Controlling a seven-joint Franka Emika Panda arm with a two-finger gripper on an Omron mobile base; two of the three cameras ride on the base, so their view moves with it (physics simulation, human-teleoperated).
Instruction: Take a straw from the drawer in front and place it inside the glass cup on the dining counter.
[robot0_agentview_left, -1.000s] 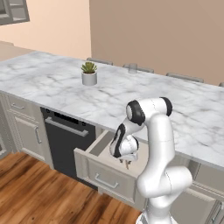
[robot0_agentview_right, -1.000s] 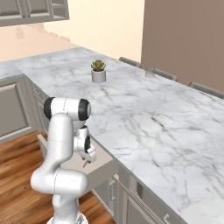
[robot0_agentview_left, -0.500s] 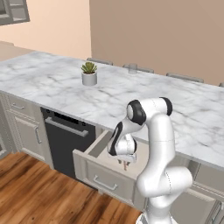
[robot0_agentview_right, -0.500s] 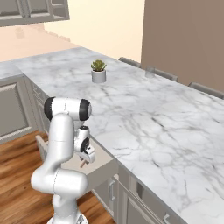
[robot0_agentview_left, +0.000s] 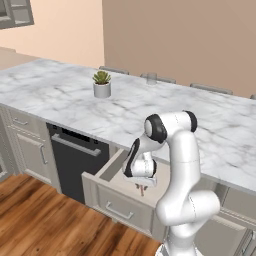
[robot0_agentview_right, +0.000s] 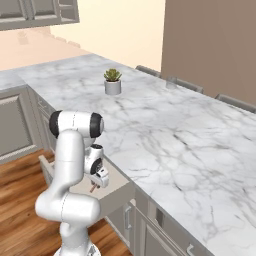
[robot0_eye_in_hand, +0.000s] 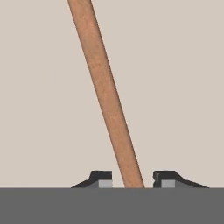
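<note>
Beneath marble dining counter (robot0_agentview_left: 65, 97), drawer (robot0_agentview_left: 116, 197) open above wood floor (robot0_agentview_left: 35, 220).

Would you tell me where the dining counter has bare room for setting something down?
The dining counter is bare marble between the potted plant and the glass cup, and along its whole near edge. It is tight in the drawer, where the gripper straddles the straw.
</note>
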